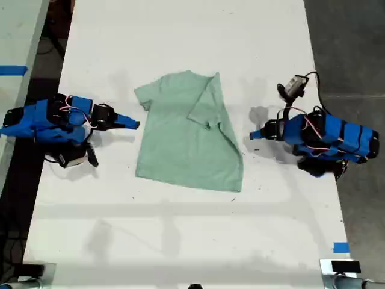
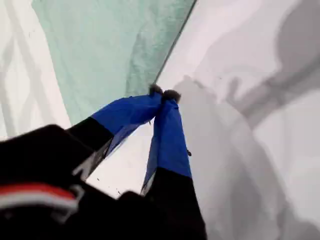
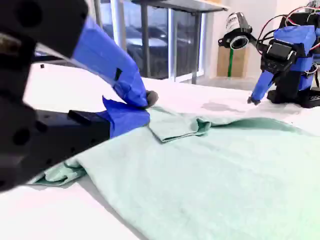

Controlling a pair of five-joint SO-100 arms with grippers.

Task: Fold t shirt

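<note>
The pale mint-green t shirt [image 1: 180,144] lies flat on the white table [image 1: 180,36]; the sleeve on the exterior view's right is folded in over the body. My first gripper [image 1: 252,135] is shut and empty, just off the hem side of the shirt at the exterior view's right; its tips [image 2: 162,94] meet beside the shirt's edge [image 2: 100,50]. My second gripper [image 1: 136,125] sits at the shirt's edge on the exterior view's left, shut with nothing held. In its wrist view, this gripper [image 3: 145,106] hovers over the shirt [image 3: 225,170].
The first arm's body [image 3: 285,55] stands across the shirt from the second gripper. A small camera [image 1: 295,84] on a cable sits above that arm. Blue tape [image 1: 340,247] marks the table near the exterior view's lower right. Dark floor borders the table at both sides.
</note>
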